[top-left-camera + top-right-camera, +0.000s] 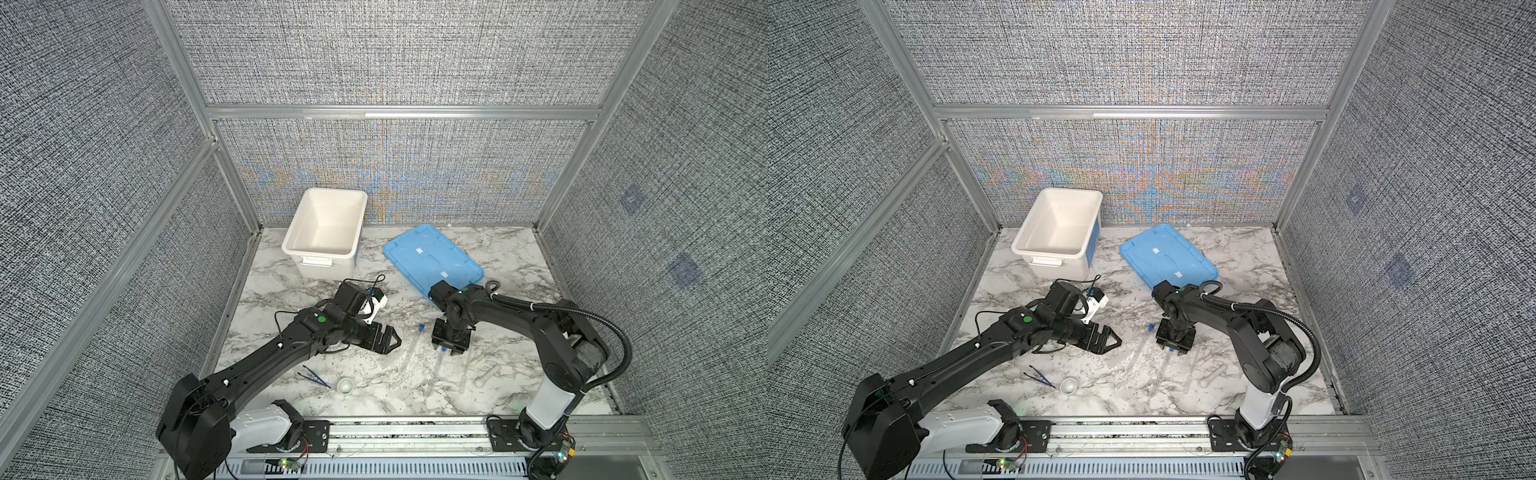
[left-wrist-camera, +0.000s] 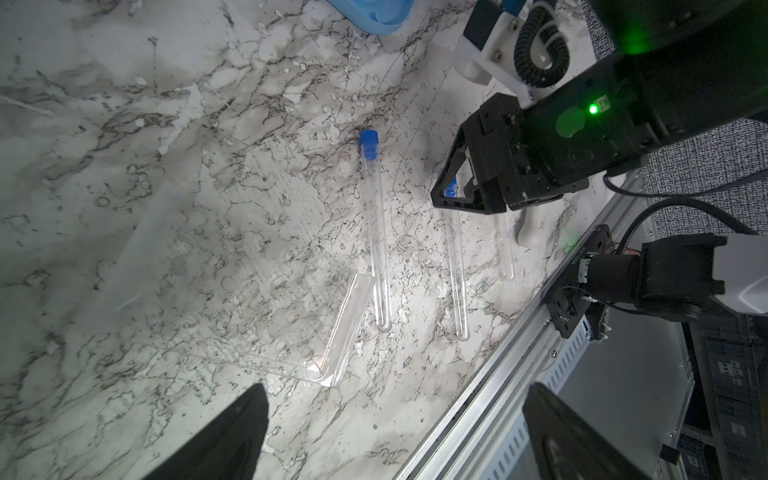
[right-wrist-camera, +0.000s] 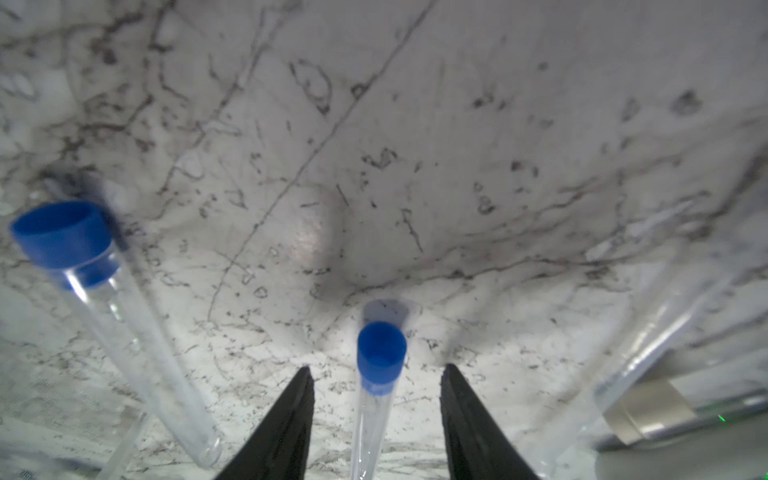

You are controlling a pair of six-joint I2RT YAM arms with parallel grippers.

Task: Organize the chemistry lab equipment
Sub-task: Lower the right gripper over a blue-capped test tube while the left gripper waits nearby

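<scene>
Straddling the clear blue-capped plastic tube (image 3: 372, 399), which lies along twelve-to-six o'clock, the right gripper (image 3: 377, 367) holds its jaws parted, gripping nothing.

I can read no text, label, brand or number on any of my feeds. Two white strips (image 1: 419, 250) on the blue lid (image 1: 453, 266), at about one o'clock on the tabletop (image 1: 395, 374), look blank.
</scene>
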